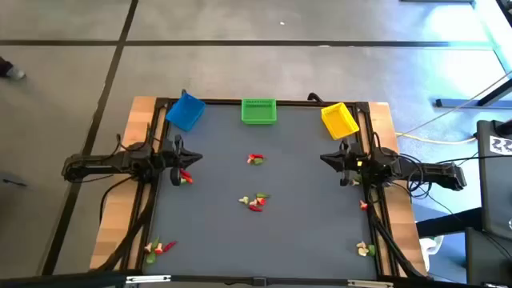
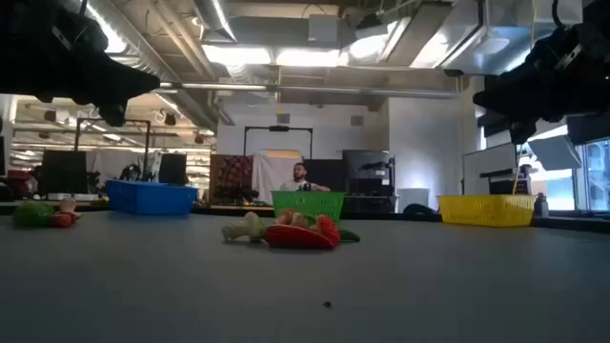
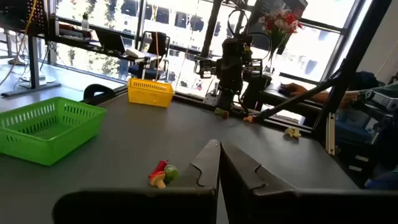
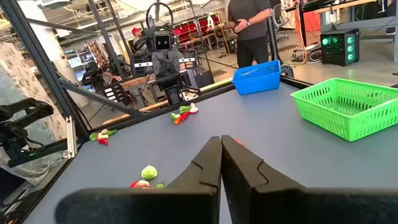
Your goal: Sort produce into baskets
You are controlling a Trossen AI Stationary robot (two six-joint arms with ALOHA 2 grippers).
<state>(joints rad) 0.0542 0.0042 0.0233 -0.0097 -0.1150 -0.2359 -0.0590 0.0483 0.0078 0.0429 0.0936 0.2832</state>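
Both claws, left claw at 9 o'clock and right claw at 3, are pressed together, empty. Produce lies mid-surface: probably light, stiff, slippery; pinch 1 piece across its middle.

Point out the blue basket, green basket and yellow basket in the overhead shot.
blue basket (image 1: 186, 112): high view, on its floor, far left corner of the table.
green basket (image 1: 258, 111): high view, middle of its floor, far edge centre.
yellow basket (image 1: 339, 121): high view, on its floor, far right corner.
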